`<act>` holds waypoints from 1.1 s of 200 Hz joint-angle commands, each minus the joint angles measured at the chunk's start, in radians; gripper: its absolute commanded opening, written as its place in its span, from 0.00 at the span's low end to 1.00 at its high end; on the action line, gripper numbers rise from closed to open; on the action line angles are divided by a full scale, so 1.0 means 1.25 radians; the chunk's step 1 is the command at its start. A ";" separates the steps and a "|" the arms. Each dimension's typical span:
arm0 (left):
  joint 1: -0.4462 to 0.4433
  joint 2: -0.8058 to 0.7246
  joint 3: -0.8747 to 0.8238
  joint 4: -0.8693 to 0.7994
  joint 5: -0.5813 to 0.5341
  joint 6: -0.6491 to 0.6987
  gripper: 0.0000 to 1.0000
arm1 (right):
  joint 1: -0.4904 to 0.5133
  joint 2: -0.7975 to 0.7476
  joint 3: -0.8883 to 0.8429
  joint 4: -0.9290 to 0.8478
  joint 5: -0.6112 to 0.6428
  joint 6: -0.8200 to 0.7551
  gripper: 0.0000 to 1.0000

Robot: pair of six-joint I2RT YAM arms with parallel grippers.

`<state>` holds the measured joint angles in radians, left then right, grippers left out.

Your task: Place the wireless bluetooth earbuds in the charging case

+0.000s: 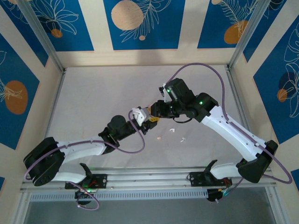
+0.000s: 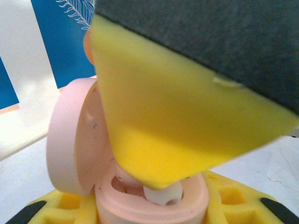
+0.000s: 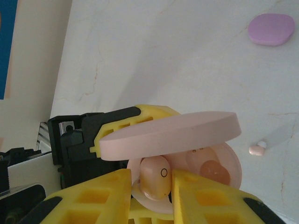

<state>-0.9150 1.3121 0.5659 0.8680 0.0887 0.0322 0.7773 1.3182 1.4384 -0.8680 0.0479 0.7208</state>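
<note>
Open tabletop (image 1: 103,93) all round. Left jaws grip one pink case (image 3: 168,135); right jaws stand open around one earbud (image 3: 155,183); three loose earbuds (image 1: 160,138) (image 1: 171,130) (image 1: 182,139) lie nearby.

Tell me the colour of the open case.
Pale pink, lid and base alike. The case shows best in the right wrist view.

Tabletop (image 1: 107,88): pale, faintly veined white, spreading under the left gripper (image 1: 142,122) and the right gripper (image 1: 153,113).
Back wall (image 1: 96,25): beyond both grippers; cream and blue panels, white leaf outlines, peach discs.
Side walls (image 1: 18,88): outward of each gripper, same pattern.
Frame posts (image 1: 43,37): metal, at the far corners.
Light: soft, even; faint shadows beneath the grippers.
</note>
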 commanded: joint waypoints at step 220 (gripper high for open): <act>-0.006 0.006 0.037 0.023 0.032 -0.004 0.30 | 0.005 -0.032 -0.001 -0.002 -0.060 -0.029 0.31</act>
<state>-0.9146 1.3163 0.5770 0.8719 0.1036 0.0322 0.7776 1.2987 1.4380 -0.8757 0.0063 0.7025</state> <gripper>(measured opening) 0.360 0.307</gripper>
